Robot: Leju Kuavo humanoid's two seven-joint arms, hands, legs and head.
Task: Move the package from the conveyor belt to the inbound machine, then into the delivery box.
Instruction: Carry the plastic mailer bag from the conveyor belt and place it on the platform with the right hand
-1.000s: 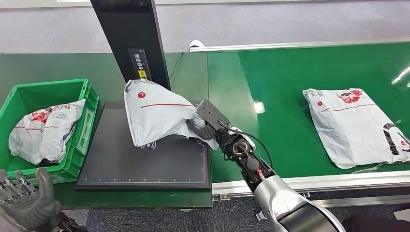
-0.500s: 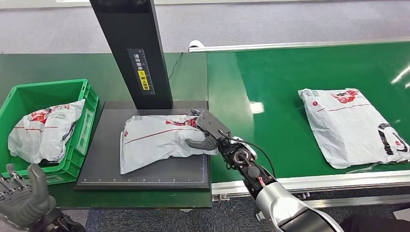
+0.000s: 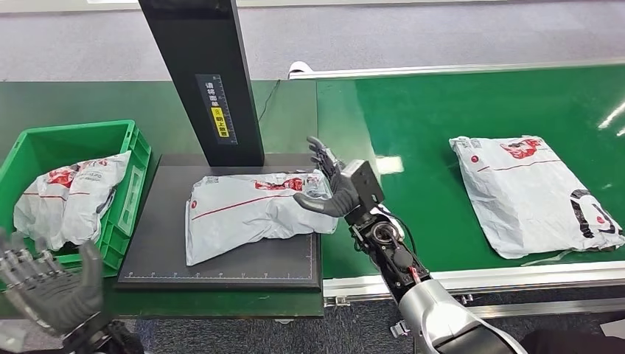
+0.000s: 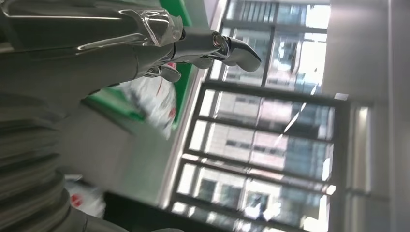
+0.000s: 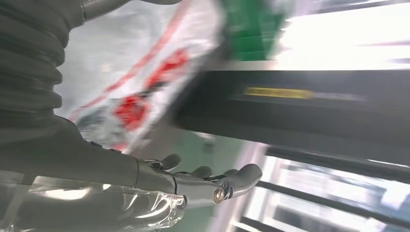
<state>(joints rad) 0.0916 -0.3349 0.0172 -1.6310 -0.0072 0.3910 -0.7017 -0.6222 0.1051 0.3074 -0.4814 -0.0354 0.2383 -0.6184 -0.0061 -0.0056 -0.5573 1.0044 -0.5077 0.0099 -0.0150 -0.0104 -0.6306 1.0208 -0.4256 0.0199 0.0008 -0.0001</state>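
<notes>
A grey-white package (image 3: 250, 211) with red print lies flat on the dark platform of the inbound machine (image 3: 221, 258), below its black column (image 3: 206, 81). My right hand (image 3: 332, 184) hovers at the package's right end with fingers spread and nothing in it; the blurred package (image 5: 140, 87) and the column (image 5: 300, 96) show in the right wrist view. My left hand (image 3: 48, 287) sits low at the near left, fingers apart and empty, in front of the green delivery box (image 3: 133, 147). A second package (image 3: 534, 193) lies on the green conveyor belt (image 3: 413, 125).
The delivery box holds one bagged package (image 3: 66, 195). The belt's metal front rail (image 3: 472, 279) runs along the near edge on the right. A green tabletop (image 3: 81, 99) surrounds the box and machine.
The right hand carried the package down from upright against the column, laid it flat on the platform, then let go and lifted with fingers spread. The left hand rose slightly.
</notes>
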